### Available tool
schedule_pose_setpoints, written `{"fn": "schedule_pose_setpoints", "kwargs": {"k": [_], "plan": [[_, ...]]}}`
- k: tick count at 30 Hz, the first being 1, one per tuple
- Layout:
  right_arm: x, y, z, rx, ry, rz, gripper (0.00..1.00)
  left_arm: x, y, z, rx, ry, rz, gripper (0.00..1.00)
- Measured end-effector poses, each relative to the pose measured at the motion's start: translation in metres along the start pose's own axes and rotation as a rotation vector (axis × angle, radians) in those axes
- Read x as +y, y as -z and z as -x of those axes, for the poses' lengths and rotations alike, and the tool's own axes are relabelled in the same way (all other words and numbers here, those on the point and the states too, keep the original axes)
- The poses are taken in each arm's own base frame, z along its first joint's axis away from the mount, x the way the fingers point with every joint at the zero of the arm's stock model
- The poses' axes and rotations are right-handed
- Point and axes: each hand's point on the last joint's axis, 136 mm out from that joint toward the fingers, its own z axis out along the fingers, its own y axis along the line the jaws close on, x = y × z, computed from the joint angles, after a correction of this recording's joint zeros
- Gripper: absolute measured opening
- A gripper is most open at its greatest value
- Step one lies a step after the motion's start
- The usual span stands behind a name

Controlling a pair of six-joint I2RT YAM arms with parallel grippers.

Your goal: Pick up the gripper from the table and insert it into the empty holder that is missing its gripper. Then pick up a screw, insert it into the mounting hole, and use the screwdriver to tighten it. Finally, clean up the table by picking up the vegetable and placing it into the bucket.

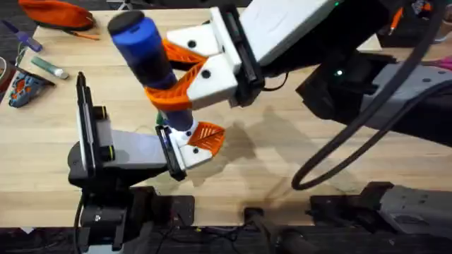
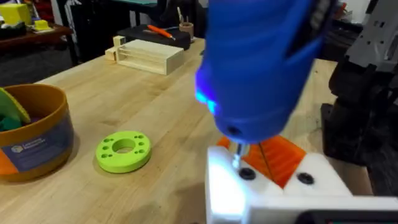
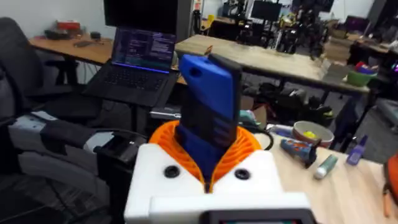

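Observation:
My right gripper [image 1: 169, 76] reaches in from the right and is shut on the blue screwdriver [image 1: 138, 39], holding it upright between its orange pads [image 3: 249, 146]. The screwdriver [image 2: 261, 62] glows blue near its lower end. Its narrow bit [image 2: 238, 155] stands in a hole of the white holder [image 2: 227, 186] on my left gripper [image 2: 273, 165]. The orange gripper [image 1: 210, 136] sits in that holder, and the jaws stand together with nothing between them. The bucket [image 2: 31, 134] holds green pieces; I cannot tell whether one is the vegetable.
A bright green disc with holes [image 2: 123, 149] lies on the table beside the bucket. A wooden block [image 2: 149, 56] stands farther back. An orange pouch [image 1: 56, 13], a teal marker [image 1: 49, 67] and small items [image 1: 21, 88] lie at the far left.

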Motion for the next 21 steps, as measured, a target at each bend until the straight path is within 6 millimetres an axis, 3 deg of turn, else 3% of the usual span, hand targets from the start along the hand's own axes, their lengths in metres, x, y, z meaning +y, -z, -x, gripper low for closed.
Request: {"fn": "schedule_pose_setpoints", "kwargs": {"k": [4,12,17,21], "plan": [[-0.008,0.007,0.006,0.000,-0.026,-0.010,0.023,0.000,0.000,0.000,0.000,0.000,0.000,0.006],[-0.034,0.023,0.052,-0.004,-0.018,-0.027,0.023,0.000,0.000,0.000,0.000,0.000,0.000,0.006],[-0.041,0.028,0.046,0.043,-0.131,-0.039,0.023,0.000,0.000,0.000,0.000,0.000,0.000,0.006],[-0.058,0.045,0.036,0.111,-0.258,-0.102,0.023,0.000,0.000,0.000,0.000,0.000,0.000,0.006]]}}
